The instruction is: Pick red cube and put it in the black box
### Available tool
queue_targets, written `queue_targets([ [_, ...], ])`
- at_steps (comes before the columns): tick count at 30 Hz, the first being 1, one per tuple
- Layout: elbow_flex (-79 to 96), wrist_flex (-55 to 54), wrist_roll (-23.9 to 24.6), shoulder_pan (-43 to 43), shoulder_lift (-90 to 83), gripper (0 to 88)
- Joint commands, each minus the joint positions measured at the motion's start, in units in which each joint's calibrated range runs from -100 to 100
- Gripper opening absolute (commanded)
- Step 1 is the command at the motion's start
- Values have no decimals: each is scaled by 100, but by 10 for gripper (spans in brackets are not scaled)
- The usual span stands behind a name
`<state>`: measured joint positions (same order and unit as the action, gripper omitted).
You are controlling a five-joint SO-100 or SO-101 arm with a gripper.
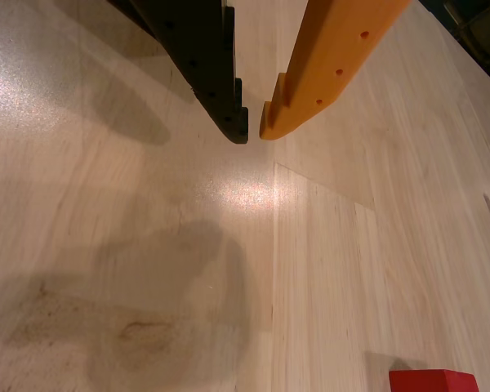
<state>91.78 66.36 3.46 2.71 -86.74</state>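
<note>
1. Gripper (pixel 254 135) was seen coming down from the top edge of the wrist view, with one black finger (pixel 204 65) on the left and one orange finger (pixel 331 65) on the right.
2. Tips were pretty much closed up: only a thin sliver of gap was left between them at the bottom, and nothing was caught in there.
3. Further up, the two fingers were spread apart in a V shape, so the narrow point was right at the tips.
4. Small round holes were noticed along the orange finger, and a stepped notch was spotted on the inner edge of each tip.
5. Red cube (pixel 434 380) was found way down at the bottom edge of the wrist view, off to the right. It was cut off by the frame, so just the top part was seen.
6. Cube was sat well apart from the gripper tips, untouched, with a soft shadow thrown to its left.
7. Everything was laid out on a pale wooden table (pixel 106 204), with plank seams running through the middle and right.
8. A bright glare spot was caught just under the tips, and another at the upper left.
9. Big dark shadows were cast over the left half, plus a brownish smudgy stain at lower left.
</note>
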Motion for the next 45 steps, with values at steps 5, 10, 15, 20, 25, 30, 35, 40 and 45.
queue_targets([
  [5,-29,6,-23,44,-48,10],
  [10,-29,6,-23,59,-48,10],
  [15,-29,6,-17,44,-48,10],
  [20,-29,22,-35,36,-40,17],
  [25,-56,-19,-41,51,52,17],
  [30,-56,-19,-5,5,52,17],
  [35,-65,-19,-29,5,61,17],
  [40,-156,-92,-35,-2,211,17],
  [45,-771,-477,7,-2,1289,17],
])
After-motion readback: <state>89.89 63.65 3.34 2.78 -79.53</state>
